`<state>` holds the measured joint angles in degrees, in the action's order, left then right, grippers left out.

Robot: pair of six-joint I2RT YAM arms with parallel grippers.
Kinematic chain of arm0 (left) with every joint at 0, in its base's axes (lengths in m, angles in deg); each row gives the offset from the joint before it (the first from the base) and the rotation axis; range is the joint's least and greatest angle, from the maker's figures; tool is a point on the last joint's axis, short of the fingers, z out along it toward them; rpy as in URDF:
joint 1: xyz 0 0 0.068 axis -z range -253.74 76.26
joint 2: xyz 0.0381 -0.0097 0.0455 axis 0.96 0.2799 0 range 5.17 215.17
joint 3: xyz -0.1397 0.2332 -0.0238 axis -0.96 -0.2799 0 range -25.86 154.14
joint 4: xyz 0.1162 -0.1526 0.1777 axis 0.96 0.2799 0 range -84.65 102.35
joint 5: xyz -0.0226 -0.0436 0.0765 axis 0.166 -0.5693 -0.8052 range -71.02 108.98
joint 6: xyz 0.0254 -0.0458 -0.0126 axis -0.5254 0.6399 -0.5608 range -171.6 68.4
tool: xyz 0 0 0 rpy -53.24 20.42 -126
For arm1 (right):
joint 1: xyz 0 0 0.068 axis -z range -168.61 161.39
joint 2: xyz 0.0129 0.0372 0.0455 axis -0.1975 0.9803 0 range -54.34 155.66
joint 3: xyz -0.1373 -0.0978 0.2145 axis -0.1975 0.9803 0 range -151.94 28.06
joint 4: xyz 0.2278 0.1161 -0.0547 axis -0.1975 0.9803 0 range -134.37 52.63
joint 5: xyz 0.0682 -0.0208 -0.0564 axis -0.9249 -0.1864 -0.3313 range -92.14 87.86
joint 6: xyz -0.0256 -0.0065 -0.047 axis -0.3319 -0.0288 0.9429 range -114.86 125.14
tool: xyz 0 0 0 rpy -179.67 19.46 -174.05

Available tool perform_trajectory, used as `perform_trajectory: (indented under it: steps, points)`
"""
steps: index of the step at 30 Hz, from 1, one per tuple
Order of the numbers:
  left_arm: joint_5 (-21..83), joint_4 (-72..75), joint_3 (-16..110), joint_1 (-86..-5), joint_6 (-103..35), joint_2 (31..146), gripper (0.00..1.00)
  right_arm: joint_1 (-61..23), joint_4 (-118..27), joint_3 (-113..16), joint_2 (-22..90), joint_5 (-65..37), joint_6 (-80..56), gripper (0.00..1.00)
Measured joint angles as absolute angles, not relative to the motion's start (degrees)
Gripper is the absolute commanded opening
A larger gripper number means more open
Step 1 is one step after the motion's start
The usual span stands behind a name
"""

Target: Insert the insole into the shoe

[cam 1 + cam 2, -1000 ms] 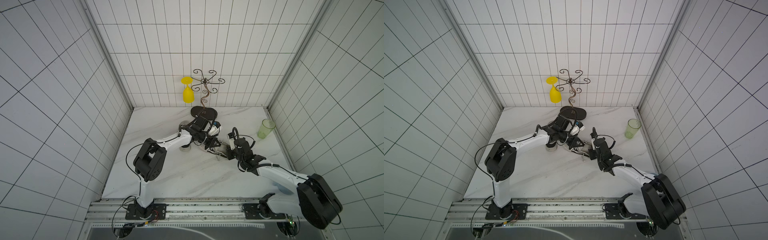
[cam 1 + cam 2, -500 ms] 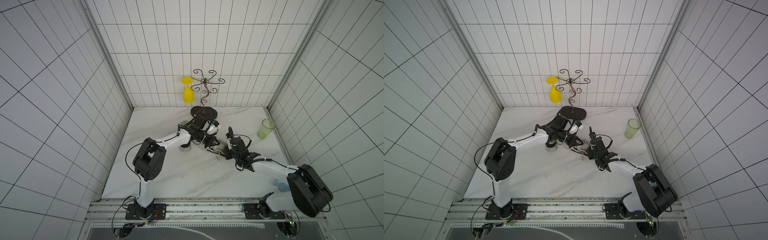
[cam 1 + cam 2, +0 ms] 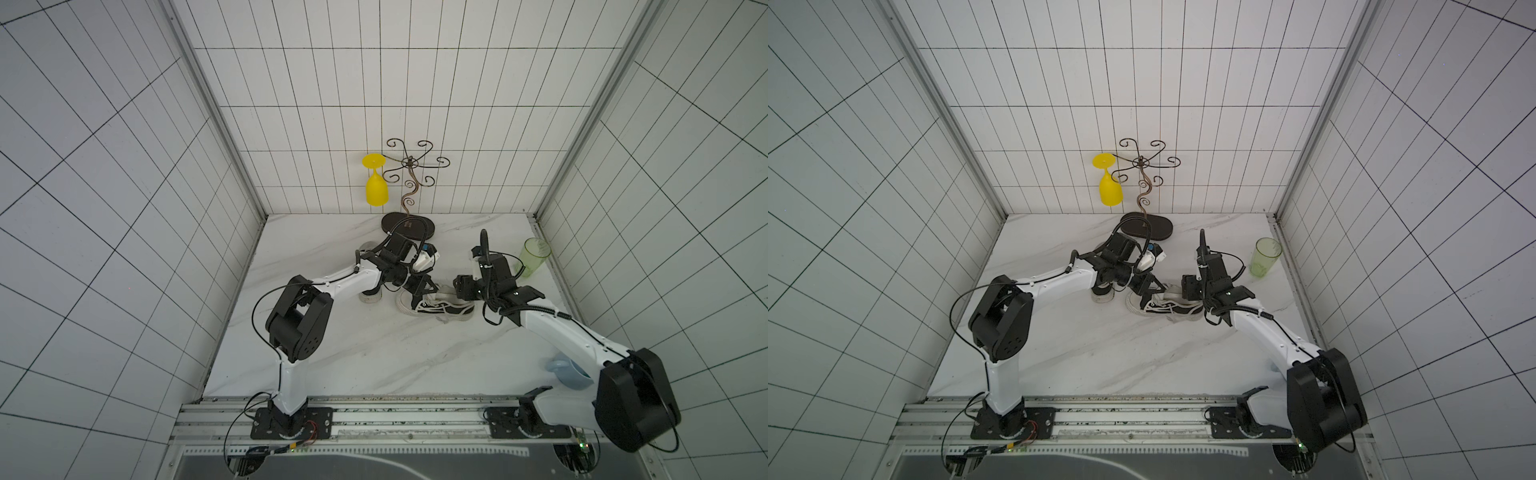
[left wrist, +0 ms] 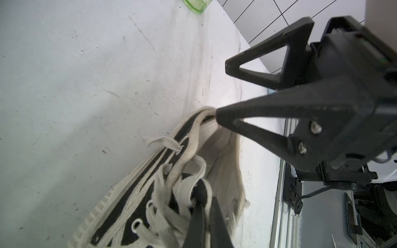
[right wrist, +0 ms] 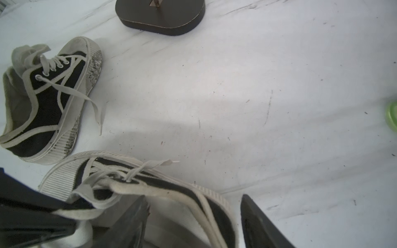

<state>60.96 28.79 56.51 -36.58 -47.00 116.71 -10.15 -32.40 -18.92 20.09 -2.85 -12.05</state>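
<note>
1. Mounting rail [image 3: 395, 409] at the near edge, carrying both arm bases. A pale blue object [image 3: 565, 372] sits just beyond it, partly hidden by the right arm.
2. Marble-patterned table [image 3: 353, 357], white with grey veins and small dark scuffs.
3. Shoe [image 3: 436, 308] at mid-table between the two grippers, seen in both top views. It is a low black canvas sneaker with off-white binding and a ribbed off-white rubber sole and toe cap. Its off-white laces are loose, and their frayed ends trail onto the table. The toe points toward the left arm's side, the heel toward the right arm's. Pale, grubby lining shows in the mouth; whether the insole lies in there cannot be told.
4. Left gripper [image 4: 204, 197]: fingers pressed together, pinching the shoe at the laced part of its upper.
5. Right gripper [image 4: 222, 90]: fingers spread, just above the shoe's heel. One finger is above the mouth with its tip over the heel collar, the other outside.
6. Second shoe [image 5: 47, 103] of the same make, just beyond, partly under the left arm.
7. Green cup [image 3: 534, 257], upright near the right wall.
8. Scrolled metal stand [image 3: 409, 226] on a dark oval base at the back wall. A yellow goblet [image 3: 376, 189] hangs upside down from one arm.
</note>
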Motion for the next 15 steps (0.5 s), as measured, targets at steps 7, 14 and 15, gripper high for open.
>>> perform_trajectory:
  steps: [7, 14, 15]
  points:
    - [60.17, 28.57, 56.33, -36.79, -46.41, 116.71, 0.00, -9.58, -26.96, -18.92, 20.11, -8.09, -16.36, 0.81]
    - [59.97, 28.37, 55.85, -36.79, -45.95, 116.71, 0.00, -9.64, -22.91, -18.92, 22.84, -9.84, -18.24, 0.77]
    - [59.97, 28.37, 55.85, -36.79, -45.93, 116.71, 0.00, -9.69, -22.48, -18.92, 23.08, -9.69, -18.48, 0.74]
